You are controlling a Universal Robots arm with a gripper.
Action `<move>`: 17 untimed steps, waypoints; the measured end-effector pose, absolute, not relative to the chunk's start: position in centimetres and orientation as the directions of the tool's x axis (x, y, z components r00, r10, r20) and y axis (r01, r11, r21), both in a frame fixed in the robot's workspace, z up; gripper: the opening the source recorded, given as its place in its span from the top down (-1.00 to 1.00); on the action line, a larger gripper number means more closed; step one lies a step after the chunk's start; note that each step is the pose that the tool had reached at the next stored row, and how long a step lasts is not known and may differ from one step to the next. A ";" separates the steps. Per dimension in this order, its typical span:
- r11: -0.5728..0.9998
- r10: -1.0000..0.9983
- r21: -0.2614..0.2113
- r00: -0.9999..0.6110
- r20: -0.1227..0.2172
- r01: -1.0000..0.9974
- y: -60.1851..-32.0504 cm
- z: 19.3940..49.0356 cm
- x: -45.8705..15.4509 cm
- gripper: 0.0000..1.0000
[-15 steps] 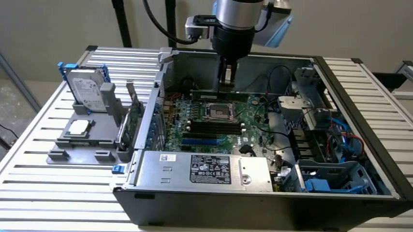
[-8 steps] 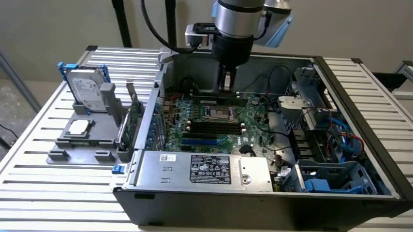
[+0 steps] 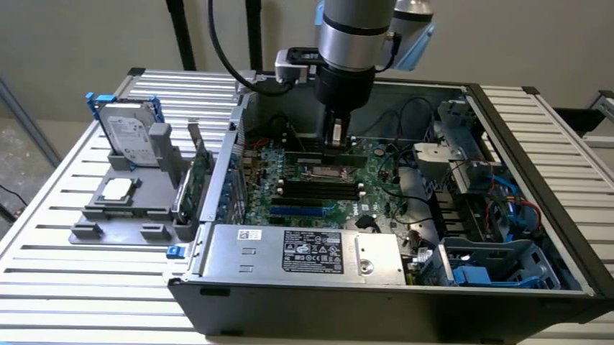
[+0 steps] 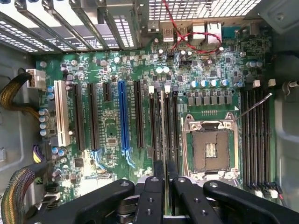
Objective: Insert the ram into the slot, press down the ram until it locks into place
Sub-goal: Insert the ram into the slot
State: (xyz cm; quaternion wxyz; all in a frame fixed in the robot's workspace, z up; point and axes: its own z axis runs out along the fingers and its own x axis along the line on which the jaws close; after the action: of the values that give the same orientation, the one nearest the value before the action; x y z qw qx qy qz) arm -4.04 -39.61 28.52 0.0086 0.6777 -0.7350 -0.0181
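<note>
We set the exterior camera off the arm (image 3: 355, 29), raised above the slatted table (image 3: 57, 287). It faces obliquely down into the open computer case (image 3: 384, 309) from a moderate distance, so the whole case fits the frame.

We mount the wrist camera on the arm. It faces straight down along the gripper (image 4: 166, 168) and sits close above the motherboard (image 4: 112, 70), with the black fingers (image 4: 149, 191) in its foreground.

Both views share the gripper (image 3: 336, 140), the motherboard (image 3: 287, 208), the CPU socket (image 3: 321, 171) (image 4: 210, 149) and the blue slot (image 3: 298, 211) (image 4: 122, 116).
</note>
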 end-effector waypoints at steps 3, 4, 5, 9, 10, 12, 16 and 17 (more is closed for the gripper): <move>0.081 -0.997 0.038 -0.081 -0.012 -0.996 -39.8 28.0 -4.0 0.73; 0.081 -0.997 0.038 -0.081 -0.012 -0.996 -39.8 27.8 -4.0 0.73; 0.081 -0.997 0.038 -0.081 -0.012 -0.996 -39.9 27.6 -4.0 0.73; 0.081 -0.997 0.038 -0.081 -0.012 -0.996 -40.1 26.9 -4.0 0.73; 0.081 -0.997 0.038 -0.081 -0.012 -0.996 -40.1 26.7 -4.0 0.73; 0.081 -0.997 0.038 -0.081 -0.012 -0.996 -40.1 26.3 -4.0 0.73; 0.081 -0.997 0.038 -0.081 -0.012 -0.996 -40.1 25.6 -4.0 0.73; 0.081 -0.997 0.038 -0.081 -0.012 -0.996 -40.1 25.4 -4.0 0.73</move>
State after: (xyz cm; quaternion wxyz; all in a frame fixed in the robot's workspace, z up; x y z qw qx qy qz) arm -4.04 -40.12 25.43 0.0086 0.6776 -0.7351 -0.0181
